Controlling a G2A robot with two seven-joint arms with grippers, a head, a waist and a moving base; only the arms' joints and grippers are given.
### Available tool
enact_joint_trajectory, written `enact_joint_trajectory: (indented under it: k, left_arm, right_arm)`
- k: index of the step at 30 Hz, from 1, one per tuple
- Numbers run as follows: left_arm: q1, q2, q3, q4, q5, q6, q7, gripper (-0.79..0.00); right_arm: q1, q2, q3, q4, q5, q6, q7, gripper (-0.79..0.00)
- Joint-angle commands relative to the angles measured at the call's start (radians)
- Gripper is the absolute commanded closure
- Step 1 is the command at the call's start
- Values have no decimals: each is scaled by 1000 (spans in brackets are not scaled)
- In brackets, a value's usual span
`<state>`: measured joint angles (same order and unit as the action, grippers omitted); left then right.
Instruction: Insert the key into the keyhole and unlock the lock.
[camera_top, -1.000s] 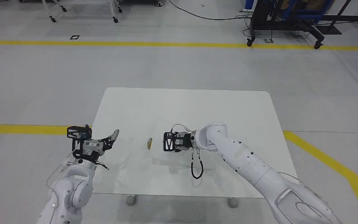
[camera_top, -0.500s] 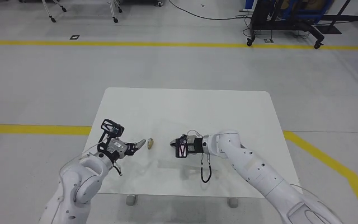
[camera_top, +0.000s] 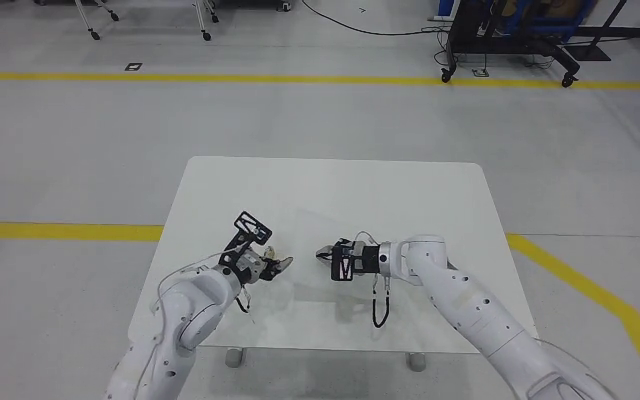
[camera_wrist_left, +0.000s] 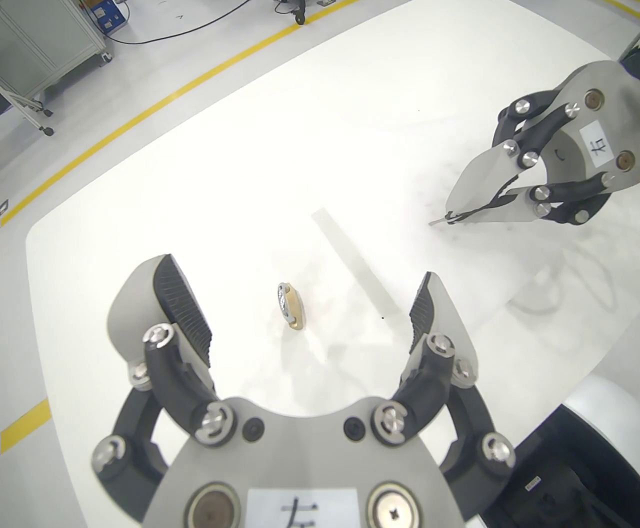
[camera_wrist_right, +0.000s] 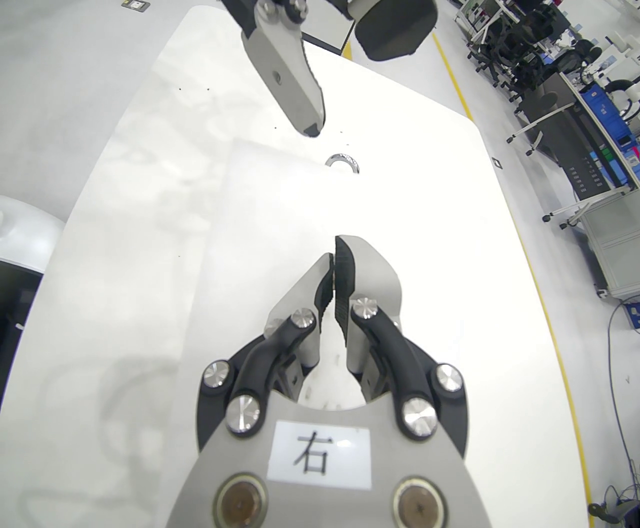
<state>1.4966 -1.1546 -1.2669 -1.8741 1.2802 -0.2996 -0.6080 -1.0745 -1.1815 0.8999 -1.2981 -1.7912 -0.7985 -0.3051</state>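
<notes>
Between the L gripper's (camera_wrist_left: 295, 275) wide-spread fingers, just ahead of the pads and touching neither, we see the small brass lock (camera_wrist_left: 291, 312) resting on the table (camera_wrist_left: 350, 125). Opp. it and a little apart, the R gripper (camera_wrist_left: 452, 215) has its fingers pressed together on a thin metal sliver, prob. the key (camera_wrist_left: 440, 220). The tip sticks out twd the lock. From the R wrist, we see the lock's shackle (camera_wrist_right: 343, 162) straight ahead of the closed fingertips.

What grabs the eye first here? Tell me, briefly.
A small brass padlock lies on the white table, framed by the open fingers of the left end effector hovering over it. Across from it, the right end effector is shut on a thin key, its tip poking out in front.
</notes>
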Motion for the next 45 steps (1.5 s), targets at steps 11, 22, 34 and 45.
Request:
enact_joint_trajectory:
  k: [11,22,34,45]
  left_arm:
    - [-62,-24,162,80,127,98,10,-785]
    - [-112,-41,203,150,122,151,19,-785]
    - [59,7,-217,-40,-171,-5,104,-785]
    - [59,7,-217,-40,-171,-5,104,-785]
  right_arm:
    - [-23,22,28,5,-26,9,-68,0]
    - [-41,44,64,29,-19,1,-167,0]
    - [-47,50,67,27,-16,-8,-187,0]
    - [-60,36,88,57,251,-77,-276,0]
